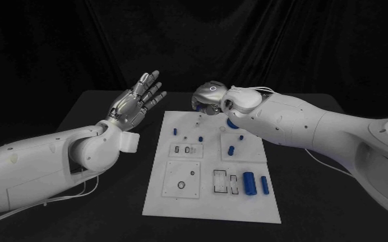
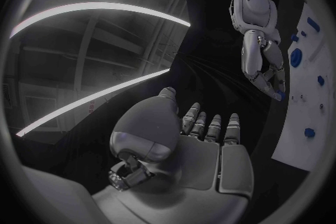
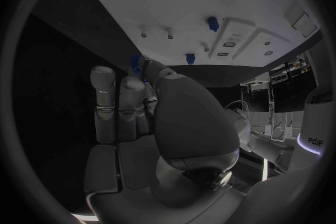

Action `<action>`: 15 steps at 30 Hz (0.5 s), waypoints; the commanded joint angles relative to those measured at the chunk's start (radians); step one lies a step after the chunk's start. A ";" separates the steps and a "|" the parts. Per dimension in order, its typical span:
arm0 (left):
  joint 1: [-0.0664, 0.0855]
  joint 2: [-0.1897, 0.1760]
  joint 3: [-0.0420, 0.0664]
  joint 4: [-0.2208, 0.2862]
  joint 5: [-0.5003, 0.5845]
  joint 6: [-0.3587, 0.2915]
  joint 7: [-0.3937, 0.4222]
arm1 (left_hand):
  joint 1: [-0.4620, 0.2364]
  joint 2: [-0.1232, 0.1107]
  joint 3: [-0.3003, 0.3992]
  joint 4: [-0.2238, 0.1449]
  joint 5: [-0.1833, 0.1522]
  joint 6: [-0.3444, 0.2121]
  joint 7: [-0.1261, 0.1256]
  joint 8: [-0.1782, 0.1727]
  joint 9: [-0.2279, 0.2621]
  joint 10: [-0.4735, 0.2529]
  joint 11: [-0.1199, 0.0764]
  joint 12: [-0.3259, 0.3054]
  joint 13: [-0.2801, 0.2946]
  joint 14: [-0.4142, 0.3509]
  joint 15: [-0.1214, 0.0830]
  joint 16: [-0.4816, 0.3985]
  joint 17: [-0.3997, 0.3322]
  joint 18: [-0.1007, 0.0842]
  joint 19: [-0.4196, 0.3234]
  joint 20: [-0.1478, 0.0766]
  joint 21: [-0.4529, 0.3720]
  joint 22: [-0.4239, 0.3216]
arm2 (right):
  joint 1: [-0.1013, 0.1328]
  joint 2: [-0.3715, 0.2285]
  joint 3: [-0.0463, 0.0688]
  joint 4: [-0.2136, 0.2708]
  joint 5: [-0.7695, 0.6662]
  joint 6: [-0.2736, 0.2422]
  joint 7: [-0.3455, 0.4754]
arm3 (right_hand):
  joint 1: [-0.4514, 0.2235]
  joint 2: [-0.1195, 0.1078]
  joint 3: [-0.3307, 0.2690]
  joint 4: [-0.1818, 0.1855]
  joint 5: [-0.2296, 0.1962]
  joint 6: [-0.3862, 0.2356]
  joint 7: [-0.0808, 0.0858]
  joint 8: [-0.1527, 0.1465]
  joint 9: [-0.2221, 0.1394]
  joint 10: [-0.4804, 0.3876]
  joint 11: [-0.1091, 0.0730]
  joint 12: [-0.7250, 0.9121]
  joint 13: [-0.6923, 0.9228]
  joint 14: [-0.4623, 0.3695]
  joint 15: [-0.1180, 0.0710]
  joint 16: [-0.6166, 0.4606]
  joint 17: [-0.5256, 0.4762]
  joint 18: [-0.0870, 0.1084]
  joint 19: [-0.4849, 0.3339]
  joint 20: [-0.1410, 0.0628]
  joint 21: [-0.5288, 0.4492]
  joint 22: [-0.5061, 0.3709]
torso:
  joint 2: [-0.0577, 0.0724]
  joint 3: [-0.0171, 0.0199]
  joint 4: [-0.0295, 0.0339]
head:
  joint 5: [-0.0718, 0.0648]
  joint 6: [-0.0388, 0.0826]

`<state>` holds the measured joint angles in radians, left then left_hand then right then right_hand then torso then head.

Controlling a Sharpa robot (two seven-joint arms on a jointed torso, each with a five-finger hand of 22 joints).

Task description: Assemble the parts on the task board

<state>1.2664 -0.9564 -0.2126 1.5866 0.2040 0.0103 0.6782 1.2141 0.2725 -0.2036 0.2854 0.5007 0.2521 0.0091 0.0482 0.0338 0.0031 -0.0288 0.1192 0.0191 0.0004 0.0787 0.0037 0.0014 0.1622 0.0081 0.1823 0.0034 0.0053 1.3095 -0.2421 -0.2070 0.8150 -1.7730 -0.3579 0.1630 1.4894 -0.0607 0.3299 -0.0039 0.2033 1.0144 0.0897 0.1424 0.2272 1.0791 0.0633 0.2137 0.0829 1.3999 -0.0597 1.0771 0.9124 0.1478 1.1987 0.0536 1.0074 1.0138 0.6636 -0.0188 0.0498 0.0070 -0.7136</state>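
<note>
Assembly looked early: several blue parts point(image 1: 249, 183) lay loose on the white board point(image 1: 212, 208) at mid-table. Right hand point(image 1: 209, 97) hovered over the board's far edge, pinching a small blue part point(image 3: 137, 61). Left hand point(image 1: 139, 101) was raised beside the board, spread and empty.

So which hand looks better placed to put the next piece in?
Probably the right hand: it hangs over the far end of the task board and seems to pinch a small blue part. The left hand is raised beside the board, fingers spread, holding nothing.
</note>
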 commanded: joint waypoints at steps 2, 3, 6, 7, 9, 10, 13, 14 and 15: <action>0.005 0.001 0.001 0.005 0.003 -0.010 0.126 | 0.009 0.000 0.005 0.000 0.006 0.007 0.004 0.005 0.001 0.002 0.008 0.007 0.001 0.000 -0.002 -0.004 -0.001 0.017 0.001 0.008 0.006 0.001 | -0.002 0.005 0.001 -0.013 -0.001 0.020 -0.003 | -0.004 -0.010 0.006 0.004 -0.005 -0.010 0.001 -0.008 0.001 0.022 -0.026 -0.009 -0.001 0.001 0.005 -0.005 -0.003 -0.007 0.000 0.001 0.003 0.002 | 0.013 -0.0058 0.0111 | -0.008 0.005; 0.006 0.001 0.001 0.005 0.003 -0.010 0.126 | 0.009 0.000 0.005 0.000 0.006 0.007 0.004 0.005 0.001 0.002 0.008 0.007 0.001 0.000 -0.002 -0.004 -0.001 0.017 0.001 0.008 0.006 0.001 | -0.003 0.006 0.001 -0.016 -0.001 0.021 -0.003 | -0.004 -0.010 0.006 0.005 -0.006 -0.011 0.001 -0.009 0.001 0.022 -0.026 -0.010 -0.001 0.000 0.005 -0.007 -0.005 -0.007 0.000 0.001 0.002 0.002 | 0.013 -0.0063 0.0119 | -0.009 0.006; 0.006 0.002 0.001 0.006 0.003 -0.007 0.127 | 0.009 0.000 0.005 0.000 0.006 0.007 0.004 0.005 0.001 0.002 0.008 0.007 0.001 0.000 -0.002 -0.004 -0.001 0.017 0.001 0.008 0.006 0.001 | -0.007 0.010 0.001 -0.023 -0.001 0.025 -0.005 | -0.004 -0.010 0.006 0.005 -0.006 -0.012 0.001 -0.010 0.001 0.022 -0.026 -0.011 -0.002 -0.001 0.005 -0.009 -0.008 -0.007 -0.001 0.001 0.002 0.001 | 0.017 -0.0078 0.0155 | -0.014 0.010; 0.006 0.002 0.001 0.006 0.003 -0.006 0.127 | 0.009 0.000 0.005 0.000 0.006 0.007 0.004 0.005 0.001 0.002 0.008 0.007 0.001 0.000 -0.002 -0.004 -0.001 0.017 0.001 0.008 0.006 0.001 | -0.008 0.010 0.001 -0.024 -0.001 0.027 -0.005 | -0.004 -0.011 0.007 0.005 -0.007 -0.013 0.001 -0.011 0.001 0.022 -0.026 -0.012 -0.002 -0.001 0.005 -0.009 -0.008 -0.007 -0.002 0.001 0.002 0.002 | 0.017 -0.0082 0.0158 | -0.014 0.011; 0.007 0.001 0.001 0.006 0.003 -0.005 0.127 | 0.010 0.000 0.006 0.001 0.008 0.009 0.006 0.006 0.002 0.002 0.009 0.007 0.001 0.000 -0.001 -0.004 -0.001 0.017 0.002 0.008 0.006 0.001 | -0.009 0.010 0.001 -0.025 -0.001 0.030 -0.007 | -0.004 -0.011 0.007 0.005 -0.007 -0.013 0.001 -0.011 0.001 0.022 -0.026 -0.012 -0.002 -0.001 0.005 -0.009 -0.008 -0.007 -0.002 0.001 0.002 0.002 | 0.018 -0.0084 0.0164 | -0.014 0.010; 0.007 0.001 0.001 0.006 0.003 -0.004 0.127 | 0.010 0.000 0.006 0.001 0.008 0.009 0.006 0.006 0.002 0.002 0.009 0.007 0.001 0.000 -0.001 -0.004 -0.001 0.017 0.002 0.008 0.006 0.001 | -0.010 0.010 0.001 -0.025 -0.001 0.031 -0.007 | -0.004 -0.011 0.007 0.005 -0.007 -0.014 0.001 -0.013 0.001 0.021 -0.025 -0.014 -0.002 -0.002 0.005 -0.011 -0.009 -0.006 -0.003 0.002 0.000 0.002 | 0.018 -0.0086 0.0169 | -0.014 0.011; 0.007 0.000 0.001 0.005 0.003 -0.003 0.127 | 0.010 0.000 0.006 0.001 0.008 0.009 0.006 0.006 0.002 0.002 0.009 0.007 0.001 0.000 -0.001 -0.004 -0.001 0.017 0.002 0.008 0.006 0.001 | -0.011 0.009 0.001 -0.024 -0.001 0.034 -0.009 | -0.003 -0.011 0.008 0.006 -0.007 -0.016 0.001 -0.014 0.001 0.020 -0.025 -0.016 -0.002 -0.004 0.005 -0.014 -0.012 -0.006 -0.004 0.002 -0.001 0.001 | 0.017 -0.0085 0.0175 | -0.014 0.010; 0.007 -0.001 0.001 0.005 0.003 -0.002 0.127 | 0.010 0.000 0.006 0.001 0.008 0.009 0.006 0.006 0.002 0.002 0.009 0.007 0.001 0.000 -0.001 -0.004 -0.001 0.017 0.002 0.008 0.006 0.001 | -0.011 0.009 0.001 -0.023 -0.001 0.034 -0.009 | -0.003 -0.011 0.008 0.006 -0.007 -0.016 0.001 -0.014 0.001 0.020 -0.025 -0.016 -0.002 -0.004 0.005 -0.014 -0.012 -0.006 -0.004 0.002 -0.001 0.001 | 0.017 -0.0085 0.0175 | -0.015 0.009; 0.007 -0.001 0.001 0.005 0.003 -0.001 0.127 | 0.010 0.000 0.006 0.001 0.008 0.009 0.006 0.006 0.002 0.002 0.009 0.007 0.001 0.000 -0.001 -0.004 -0.001 0.017 0.002 0.008 0.006 0.001 | -0.011 0.009 0.001 -0.022 -0.001 0.035 -0.010 | -0.003 -0.011 0.008 0.006 -0.007 -0.016 0.001 -0.014 0.001 0.020 -0.025 -0.016 -0.002 -0.004 0.005 -0.014 -0.012 -0.006 -0.004 0.002 -0.001 0.001 | 0.017 -0.0084 0.0168 | -0.015 0.009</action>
<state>1.2695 -0.9573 -0.2128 1.5896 0.2041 0.0060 0.6782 1.2141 0.2725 -0.2036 0.2854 0.5051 0.2557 0.0127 0.0482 0.0336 0.0061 -0.0258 0.1230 0.0190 0.0004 0.0787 0.0037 0.0017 0.1622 0.0081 0.1822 0.0034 0.0052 1.3006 -0.2327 -0.2070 0.7916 -1.7721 -0.3356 0.1625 1.4853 -0.0648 0.3341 0.0003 0.1993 1.0073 0.0898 0.1325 0.2271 1.0862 0.0561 0.2019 0.0812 1.3999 -0.0597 1.0655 0.9009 0.1479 1.1987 0.0536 1.0073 1.0149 0.6802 -0.0267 0.0661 -0.0077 -0.7027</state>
